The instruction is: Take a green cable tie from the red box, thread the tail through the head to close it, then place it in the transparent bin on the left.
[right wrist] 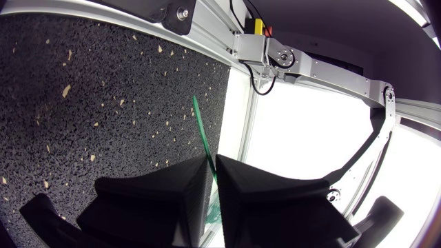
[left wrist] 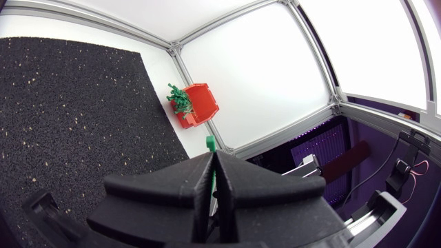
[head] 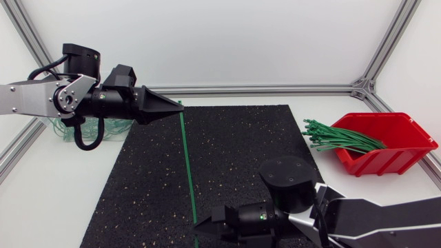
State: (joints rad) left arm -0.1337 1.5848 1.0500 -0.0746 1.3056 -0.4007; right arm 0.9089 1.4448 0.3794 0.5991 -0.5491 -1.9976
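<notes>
One green cable tie (head: pixel 186 158) runs straight across the black mat (head: pixel 248 151), held at both ends. My left gripper (head: pixel 178 105) is shut on its far end; in the left wrist view the tie's head (left wrist: pixel 210 142) pokes out just past the closed tips (left wrist: pixel 212 162). My right gripper (head: pixel 198 225), at the mat's near edge, is shut on the other end. In the right wrist view the tie (right wrist: pixel 202 131) leaves between the closed fingers (right wrist: pixel 211 165) and runs ahead. The red box (head: pixel 386 162) at the right holds several green ties (head: pixel 341 138). The transparent bin (head: pixel 58 129) is mostly hidden behind my left arm.
An aluminium frame rail (head: pixel 262 89) borders the back of the table, with slanted posts at both sides. White table surface lies between the mat and the red box (left wrist: pixel 200 103).
</notes>
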